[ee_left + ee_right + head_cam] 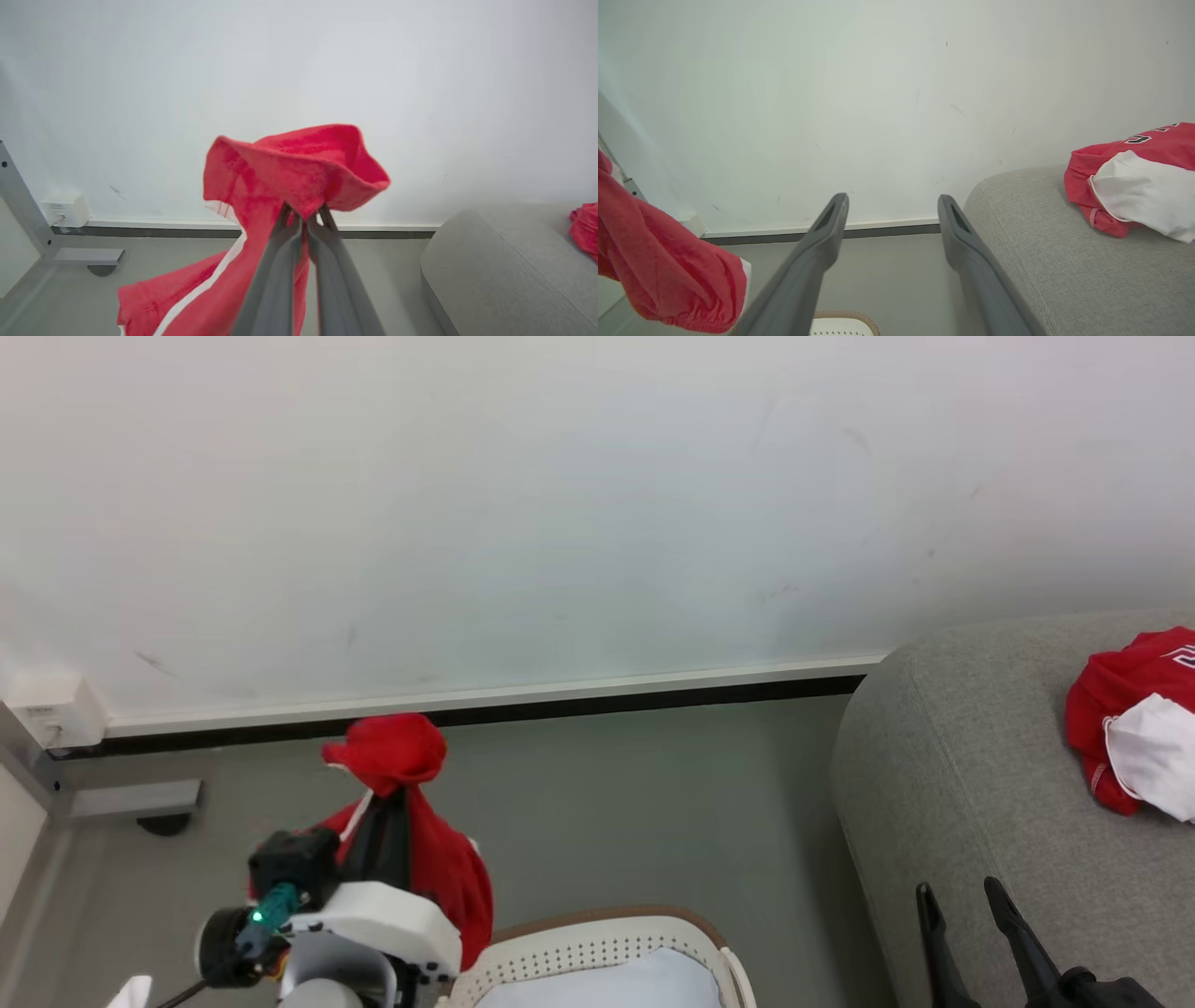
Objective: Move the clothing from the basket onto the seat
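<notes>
My left gripper point(390, 791) point(304, 219) is shut on a red garment point(425, 840) point(289, 172) with a white stripe, held up in the air above the floor, left of the basket. The fabric folds over the fingertips and hangs down beside the arm; the same garment point(658, 275) hangs at the left of the right wrist view. The cream basket point(597, 947) point(843, 322) with a brown rim sits at the bottom, a pale sheet point(616, 985) inside. A second red-and-white garment point(1134, 737) point(1134, 182) point(585, 228) lies on the grey seat point(980, 803) point(1041, 252) point(504, 270). My right gripper point(962, 896) point(892, 205) is open and empty over the seat's left edge.
A white wall with a dark baseboard point(560, 705) runs across the back. A grey metal frame leg with a foot point(131, 798) point(28, 219) and a white wall box point(56, 709) stand at the far left. Grey floor point(653, 803) lies between basket and seat.
</notes>
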